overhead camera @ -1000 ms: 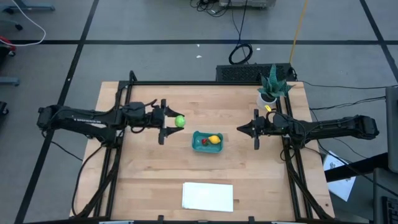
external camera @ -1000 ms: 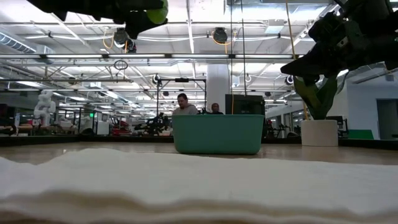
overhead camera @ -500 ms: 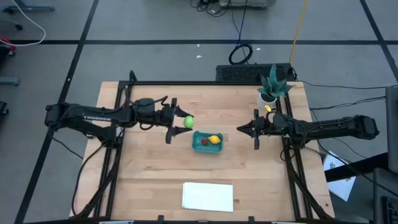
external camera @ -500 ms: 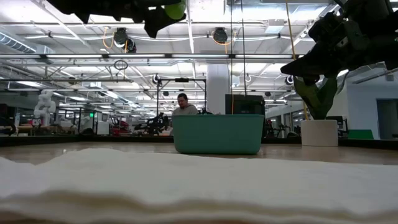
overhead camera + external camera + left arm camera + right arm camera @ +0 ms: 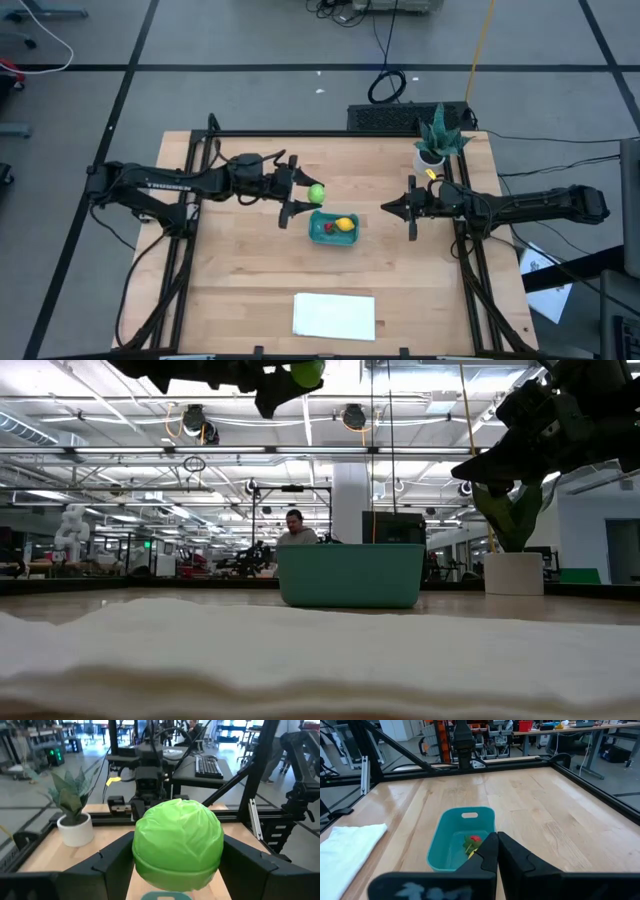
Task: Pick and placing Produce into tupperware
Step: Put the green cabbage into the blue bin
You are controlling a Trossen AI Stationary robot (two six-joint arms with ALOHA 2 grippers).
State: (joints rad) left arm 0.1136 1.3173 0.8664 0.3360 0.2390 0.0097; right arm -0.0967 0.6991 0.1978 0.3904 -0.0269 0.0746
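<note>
High view | left end effector [image 5: 305, 197] clamps green ball [image 5: 316, 193] beside tupperware [image 5: 322, 236] | right end effector [image 5: 408, 209] closed, empty

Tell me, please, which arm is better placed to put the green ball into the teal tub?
Left: its pincer already grips the green ball just beside the tub. The right pincer waits shut, empty, farther off.

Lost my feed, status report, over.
Left gripper holding bright green round ball, beside teal plastic tub. Right gripper shut, waiting right of tub. Nothing in the way.

potted plant [image 5: 437, 140]: table's far right corner | white sheet [image 5: 334, 315]: near edge | person [image 5: 294, 527]: background
</note>
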